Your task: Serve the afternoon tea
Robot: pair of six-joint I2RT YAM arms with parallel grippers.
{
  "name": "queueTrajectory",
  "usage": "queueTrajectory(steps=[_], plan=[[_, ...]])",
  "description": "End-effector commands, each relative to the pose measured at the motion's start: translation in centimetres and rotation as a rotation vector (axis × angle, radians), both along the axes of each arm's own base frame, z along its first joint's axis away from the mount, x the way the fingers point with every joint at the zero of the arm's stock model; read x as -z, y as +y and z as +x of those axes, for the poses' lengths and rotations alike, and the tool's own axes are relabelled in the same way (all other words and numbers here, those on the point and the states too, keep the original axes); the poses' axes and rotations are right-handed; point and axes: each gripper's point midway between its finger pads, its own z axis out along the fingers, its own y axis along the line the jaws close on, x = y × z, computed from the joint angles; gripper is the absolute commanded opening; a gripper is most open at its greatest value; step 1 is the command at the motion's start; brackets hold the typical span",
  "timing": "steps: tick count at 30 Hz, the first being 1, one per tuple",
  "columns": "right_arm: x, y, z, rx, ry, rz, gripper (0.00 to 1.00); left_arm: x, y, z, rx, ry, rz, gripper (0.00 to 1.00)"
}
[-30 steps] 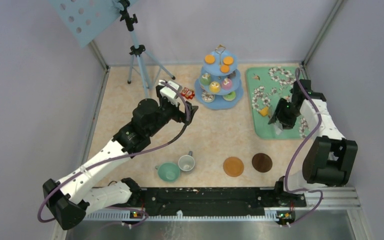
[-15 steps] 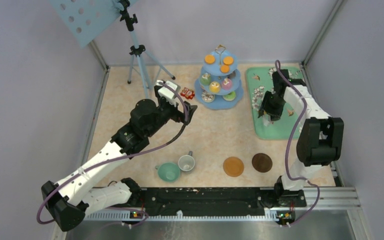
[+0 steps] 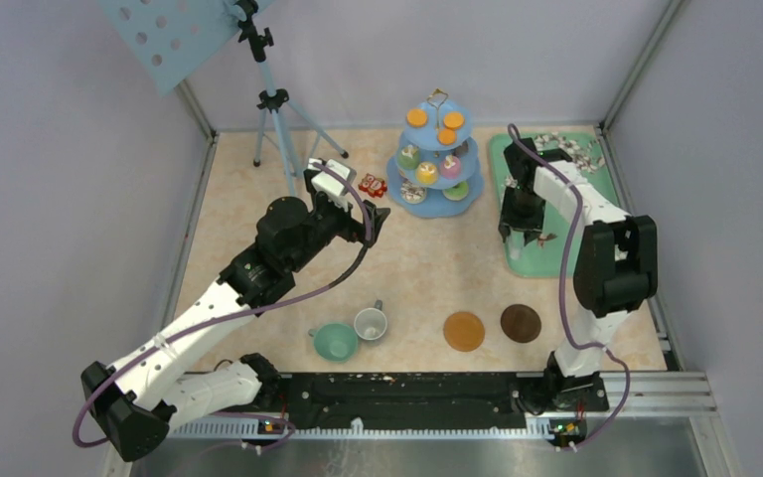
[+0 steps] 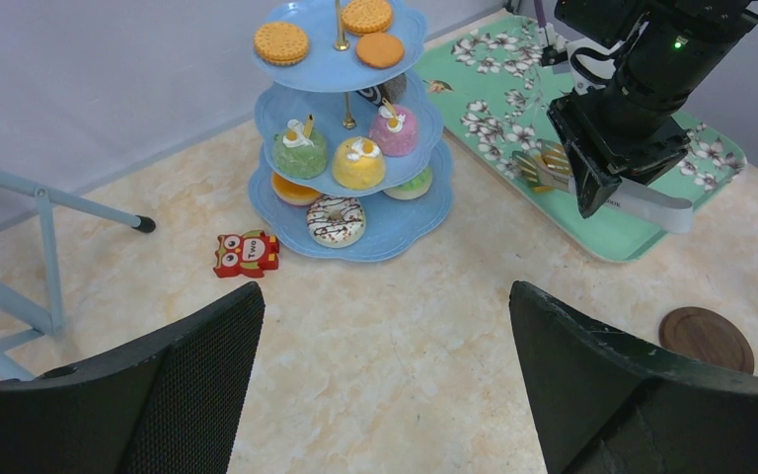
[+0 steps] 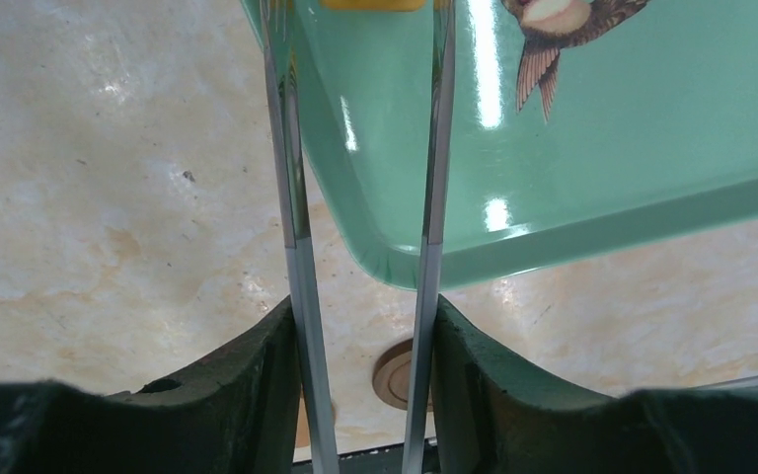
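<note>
The light-blue three-tier stand point(image 3: 439, 208) stands at the back centre with orange biscuits on top and cupcakes and donuts on the lower tiers; it also shows in the left wrist view point(image 4: 396, 223). My right gripper point(image 3: 519, 221) point(image 5: 363, 306) is shut on the metal tongs point(image 5: 296, 197) over the green tray's left edge. The tongs are open around a yellow-orange treat point(image 5: 370, 3) point(image 4: 553, 160). My left gripper point(image 3: 373, 224) point(image 4: 385, 296) is open and empty, left of the stand. The teal cup point(image 3: 336, 341) and grey-white cup point(image 3: 370, 323) sit at the front. Two brown coasters point(image 3: 464, 331) point(image 3: 521, 323) lie to their right.
The green floral tray point(image 3: 546, 260) point(image 4: 602, 227) point(image 5: 602, 148) lies at the back right. A red owl block point(image 3: 373, 185) point(image 4: 246, 253) sits left of the stand. A tripod point(image 3: 276, 109) stands at the back left. Grey walls enclose the table.
My right arm has shifted a little left over the tray, from its middle to its left edge, with the tongs in its grip. My left arm has barely moved.
</note>
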Motion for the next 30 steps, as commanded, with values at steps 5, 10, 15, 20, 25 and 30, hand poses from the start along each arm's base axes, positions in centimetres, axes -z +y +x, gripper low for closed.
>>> queueTrajectory(steps=[5, 10, 15, 20, 25, 30], plan=[[-0.5, -0.9, 0.0, -0.042, 0.010, -0.058, 0.38, -2.0, 0.5, 0.1, -0.015, -0.058, -0.041, 0.99], [-0.5, -0.4, 0.3, -0.046, 0.010, -0.037, 0.27, -2.0, 0.6, 0.2, -0.025, -0.061, -0.037, 0.99], [-1.2, -0.4, 0.6, -0.050, -0.011, -0.028, 0.20, -2.0, 0.7, 0.2, -0.026, -0.061, -0.037, 0.99], [-2.6, -0.7, 1.4, -0.023, -0.094, 0.021, 0.12, -2.0, 0.7, 0.2, -0.028, -0.063, -0.036, 0.99], [-4.3, -1.4, 2.1, 0.011, -0.203, 0.099, 0.08, -1.9, 0.7, 0.3, -0.028, -0.060, -0.036, 0.99], [-5.3, -2.9, 1.8, 0.062, -0.295, 0.183, 0.05, -1.8, 0.7, 0.4, -0.033, -0.058, -0.032, 0.99]])
